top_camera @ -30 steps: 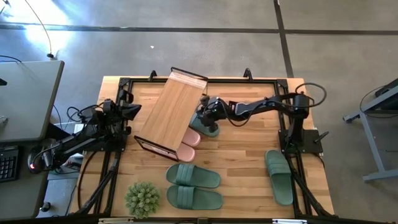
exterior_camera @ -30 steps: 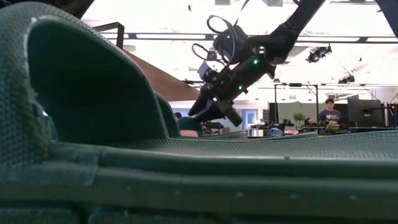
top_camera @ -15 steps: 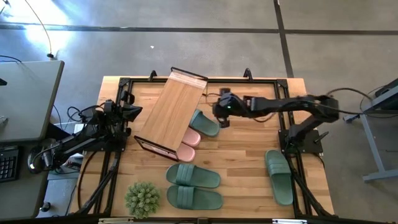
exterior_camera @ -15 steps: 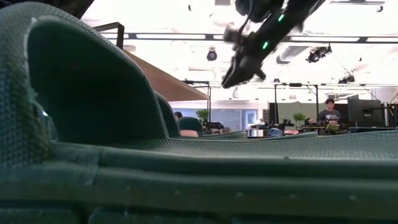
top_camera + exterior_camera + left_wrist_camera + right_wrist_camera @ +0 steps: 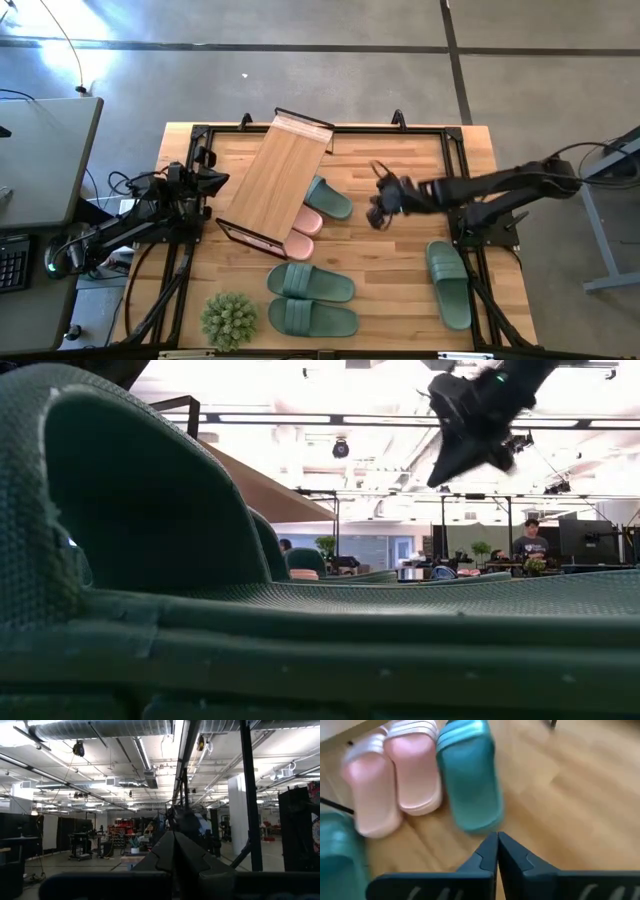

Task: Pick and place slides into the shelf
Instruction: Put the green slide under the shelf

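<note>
The shelf (image 5: pixel 278 180) stands slantwise at the table's far left. A green slide (image 5: pixel 329 198) (image 5: pixel 470 780) and the pink pair (image 5: pixel 304 232) (image 5: pixel 415 770) lie on the table with their far ends under its right side. A green pair (image 5: pixel 311 300) lies near the front edge, and a single green slide (image 5: pixel 449 283) lies at the right. My right gripper (image 5: pixel 377 214) (image 5: pixel 497 845) hovers shut and empty above the table's middle, to the right of the tucked slides. My left gripper (image 5: pixel 215 180) (image 5: pixel 174 851) waits shut at the left edge.
A spiky green plant ball (image 5: pixel 229 320) sits at the near left corner. Black frame rails (image 5: pixel 462 170) run along the table's edges. In the low view a green slide (image 5: pixel 300 630) fills the foreground. Bare wood (image 5: pixel 400 260) lies between the green pair and the single slide.
My right gripper has come away from the green slide beside the shelf, risen, and swung toward the table's right and near edges. That slide stays on the table with its far end under the shelf.
</note>
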`<action>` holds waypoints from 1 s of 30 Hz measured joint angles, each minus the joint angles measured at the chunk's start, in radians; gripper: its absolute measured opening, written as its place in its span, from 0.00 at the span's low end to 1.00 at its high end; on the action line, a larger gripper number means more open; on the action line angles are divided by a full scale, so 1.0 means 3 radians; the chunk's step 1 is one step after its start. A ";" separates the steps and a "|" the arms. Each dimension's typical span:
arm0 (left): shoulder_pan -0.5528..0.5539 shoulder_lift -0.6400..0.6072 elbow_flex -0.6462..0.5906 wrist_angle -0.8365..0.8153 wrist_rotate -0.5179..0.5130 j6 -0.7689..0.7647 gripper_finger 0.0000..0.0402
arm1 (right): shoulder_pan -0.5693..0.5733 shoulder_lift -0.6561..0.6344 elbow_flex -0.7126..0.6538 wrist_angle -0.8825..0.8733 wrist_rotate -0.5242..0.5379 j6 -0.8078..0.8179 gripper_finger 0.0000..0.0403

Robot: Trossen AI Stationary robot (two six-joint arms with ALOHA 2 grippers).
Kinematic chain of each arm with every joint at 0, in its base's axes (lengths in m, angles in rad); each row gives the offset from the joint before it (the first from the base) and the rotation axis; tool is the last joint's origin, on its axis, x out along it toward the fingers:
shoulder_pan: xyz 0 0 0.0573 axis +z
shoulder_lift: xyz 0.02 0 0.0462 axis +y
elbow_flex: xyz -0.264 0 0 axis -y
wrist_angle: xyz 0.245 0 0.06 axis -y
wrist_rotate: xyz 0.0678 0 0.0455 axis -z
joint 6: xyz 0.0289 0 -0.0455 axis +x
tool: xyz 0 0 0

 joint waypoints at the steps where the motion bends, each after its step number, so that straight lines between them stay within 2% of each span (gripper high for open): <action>1: 0.0000 0.0000 0.0000 0.0000 0.0020 0.0001 0.00 | 0.0122 0.0000 -0.0163 0.0224 0.0047 0.0271 0.00; 4: 0.0000 0.0001 0.0000 -0.0010 0.0041 0.0002 0.00 | 0.0367 0.0049 -0.0658 0.1145 0.0206 0.0963 0.00; 7: 0.0000 0.0001 0.0000 -0.0050 0.0026 0.0051 0.00 | 0.0399 0.0151 -0.0894 0.1775 0.0389 0.1207 0.00; 9: 0.0000 0.0001 0.0000 -0.0097 0.0026 0.0062 0.00 | 0.0336 0.0264 -0.0911 0.1792 0.0385 0.1255 0.00; 13: 0.0000 0.0003 -0.0001 -0.0228 0.0024 0.0061 0.00 | 0.0141 0.0614 -0.0803 0.1785 0.0045 0.1266 0.00; 19: 0.0000 0.0003 -0.0001 -0.0259 0.0017 0.0060 0.00 | -0.0002 0.1151 -0.0567 0.1928 -0.0227 0.1273 0.00; 23: 0.0000 0.0003 -0.0001 -0.0259 0.0015 0.0060 0.00 | -0.0046 0.1408 -0.0478 0.1909 -0.0225 0.1333 0.00; 30: 0.0000 0.0003 -0.0001 -0.0259 0.0015 0.0059 0.00 | -0.0240 0.1603 -0.0308 0.1910 -0.0196 0.1240 0.00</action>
